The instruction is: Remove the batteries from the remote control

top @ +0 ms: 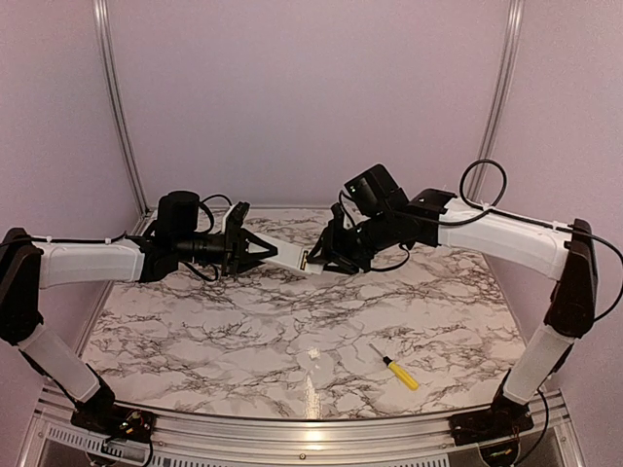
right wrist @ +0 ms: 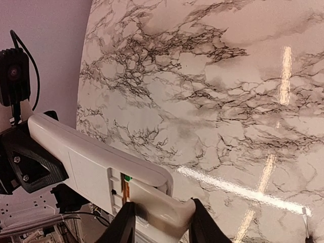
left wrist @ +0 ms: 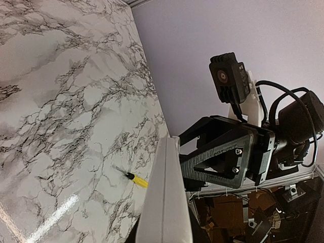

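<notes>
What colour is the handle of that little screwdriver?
Yellow; the screwdriver shows best in the top view.

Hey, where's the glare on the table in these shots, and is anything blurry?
Top external: evenly lit and sharp, one faint light streak on the table near the front edge. Left wrist: a bright streak at lower left; the remote control sits close in the foreground and looks soft. Right wrist: two strong glare streaks cross the table, washing out the veining there.
</notes>
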Tool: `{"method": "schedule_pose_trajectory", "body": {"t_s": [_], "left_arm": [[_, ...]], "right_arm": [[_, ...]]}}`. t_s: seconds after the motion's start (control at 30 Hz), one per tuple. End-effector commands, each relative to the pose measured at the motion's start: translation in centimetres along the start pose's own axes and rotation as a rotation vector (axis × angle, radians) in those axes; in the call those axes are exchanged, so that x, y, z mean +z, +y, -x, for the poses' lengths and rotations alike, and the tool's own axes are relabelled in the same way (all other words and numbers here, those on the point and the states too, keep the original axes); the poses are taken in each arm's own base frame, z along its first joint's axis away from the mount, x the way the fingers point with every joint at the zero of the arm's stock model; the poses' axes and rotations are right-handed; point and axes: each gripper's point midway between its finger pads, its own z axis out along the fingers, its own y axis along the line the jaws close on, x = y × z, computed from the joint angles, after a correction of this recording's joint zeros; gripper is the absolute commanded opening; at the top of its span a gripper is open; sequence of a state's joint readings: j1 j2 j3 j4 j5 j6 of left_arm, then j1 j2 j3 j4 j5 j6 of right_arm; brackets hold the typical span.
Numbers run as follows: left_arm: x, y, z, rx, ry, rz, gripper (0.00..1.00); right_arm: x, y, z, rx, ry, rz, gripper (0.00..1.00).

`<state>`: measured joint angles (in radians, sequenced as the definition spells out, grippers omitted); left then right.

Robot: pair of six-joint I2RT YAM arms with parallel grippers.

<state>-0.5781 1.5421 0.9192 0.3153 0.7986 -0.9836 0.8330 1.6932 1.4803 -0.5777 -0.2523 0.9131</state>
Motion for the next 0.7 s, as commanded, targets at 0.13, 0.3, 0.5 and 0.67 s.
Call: {"method": "schedule_pose_trajectory", "body": {"t_s": [0.13, 0.3, 0.5, 0.67], "left_arm": [[-0.4, -3.0, 0.6, 0.076, -0.013, -0.065, 0.00], [-0.5, -2.5, 0.5, 0.079, -0.013, -0.047, 0.00], [-0.7, -1.8, 0.5, 0.084, -0.019, -0.011, 0.00], [-1.2, -1.2, 0.7, 0.087, -0.030, 0.019, 0.00]], "right_arm": [[-0.7, -1.0, -0.6, 0.007, -0.007, -0.039, 0.31], [-1.0, -1.3, -0.6, 0.006, -0.017, -0.051, 0.31], [-1.6, -1.5, -0.5, 0.004, -0.035, -0.059, 0.29], [-2.0, -2.2, -0.7, 0.011, -0.044, -0.079, 0.28]]}}
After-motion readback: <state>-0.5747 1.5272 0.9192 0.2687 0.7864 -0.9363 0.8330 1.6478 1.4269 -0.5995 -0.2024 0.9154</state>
